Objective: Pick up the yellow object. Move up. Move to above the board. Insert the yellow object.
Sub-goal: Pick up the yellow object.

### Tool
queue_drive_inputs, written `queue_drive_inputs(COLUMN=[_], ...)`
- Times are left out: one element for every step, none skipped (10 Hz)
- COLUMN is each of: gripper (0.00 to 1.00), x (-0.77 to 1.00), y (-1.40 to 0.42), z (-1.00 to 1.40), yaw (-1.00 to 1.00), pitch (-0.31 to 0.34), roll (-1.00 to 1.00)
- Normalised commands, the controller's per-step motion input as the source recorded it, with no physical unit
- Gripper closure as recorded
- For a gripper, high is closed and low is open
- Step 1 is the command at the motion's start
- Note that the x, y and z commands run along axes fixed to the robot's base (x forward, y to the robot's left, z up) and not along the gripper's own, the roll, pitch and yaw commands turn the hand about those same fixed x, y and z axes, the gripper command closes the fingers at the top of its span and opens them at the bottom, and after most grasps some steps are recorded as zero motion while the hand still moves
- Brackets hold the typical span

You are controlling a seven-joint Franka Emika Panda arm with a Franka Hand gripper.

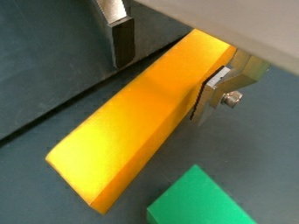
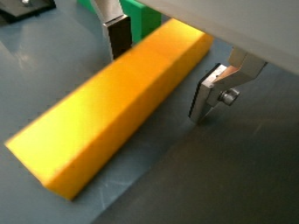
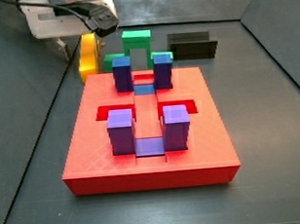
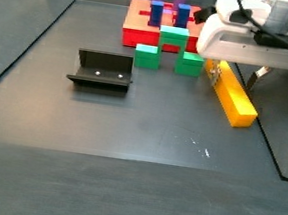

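**While the block is lying flat, the pick-up is only being lined up**

While the yellow object (image 2: 111,109) is resting flat on the dark surface (image 4: 130,128), the pincer (image 2: 163,66) is sitting low over the middle of it, one finger on each long side. In both wrist views the silver fingers (image 1: 218,92) are showing a gap on at least one side of the block, so the jaws are looking wide and not yet clamped; nothing is being held.

Judging from that, the first step is just getting under way: the closing, the lift, the move across and the insertion are all waiting to be done. The board (image 3: 149,148) is lying apart from the block, its recesses and purple posts (image 3: 121,134) looking unoccupied by anything yellow. In a side view the yellow object (image 4: 233,94) is lying beyond the board's edge, near a green block (image 4: 190,63), with the fixture (image 4: 101,70) standing well off on the floor.

I am finding no brand, label or readable writing anywhere
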Motion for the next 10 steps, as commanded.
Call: queue_drive_inputs(gripper=[0.0, 0.0, 0.0, 0.0, 1.0, 1.0, 1.0, 1.0, 1.0, 1.0], x=[-0.03, 0.0, 0.0, 0.0, 0.0, 0.0, 0.0, 0.0, 0.0, 0.0], y=[0.0, 0.0, 0.0, 0.0, 0.0, 0.0, 0.0, 0.0, 0.0, 0.0], z=[-0.43, -0.41, -0.26, 0.0, 0.0, 0.0, 0.0, 0.0, 0.0, 0.0], yaw=[0.05, 0.04, 0.0, 0.0, 0.0, 0.0, 0.0, 0.0, 0.0, 0.0], pitch=[-0.127, -0.1, -0.003, 0.0, 0.0, 0.0, 0.0, 0.0, 0.0, 0.0], roll=[0.18, 0.16, 0.09, 0.01, 0.0, 0.0, 0.0, 0.0, 0.0, 0.0])
